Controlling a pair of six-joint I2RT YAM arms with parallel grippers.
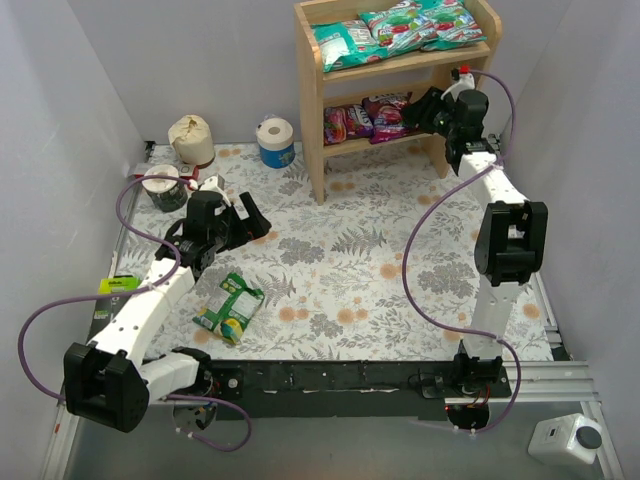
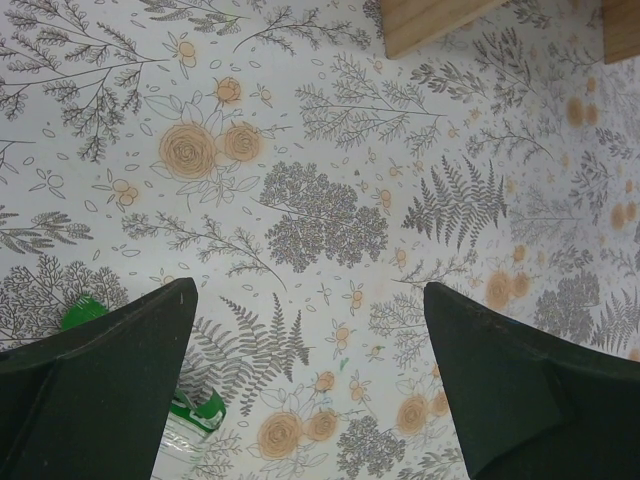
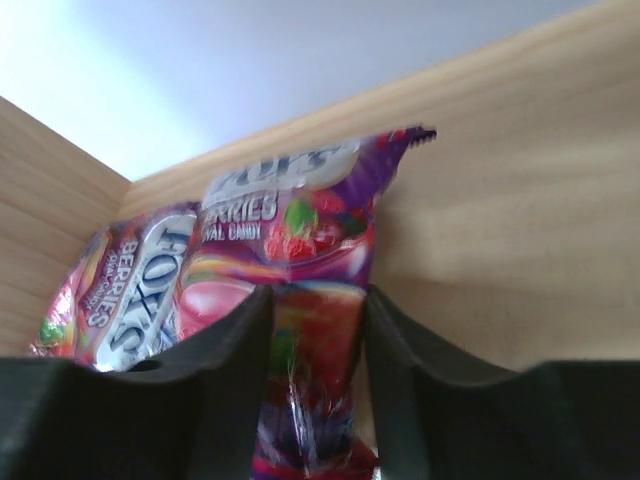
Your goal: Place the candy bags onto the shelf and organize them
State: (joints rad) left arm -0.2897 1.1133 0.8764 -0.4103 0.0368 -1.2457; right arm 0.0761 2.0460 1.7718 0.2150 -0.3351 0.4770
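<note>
In the left wrist view, one finger of the left tool hides most of the green-and-yellow bag. In the right wrist view, the purple bag runs off the bottom edge. The second purple bag beside it is blurred and appears partly overlapped.

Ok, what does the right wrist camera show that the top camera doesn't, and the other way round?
Only the right wrist view: the right gripper partly open around one end of the purple bag, and its print reading BERRIES. Only the top view: three teal bags on the shelf's upper tier, the green-and-yellow bag lying on the table near the open left gripper, and rolls at the back. Both: that bag and a second purple bag beside it on the lower tier.
</note>
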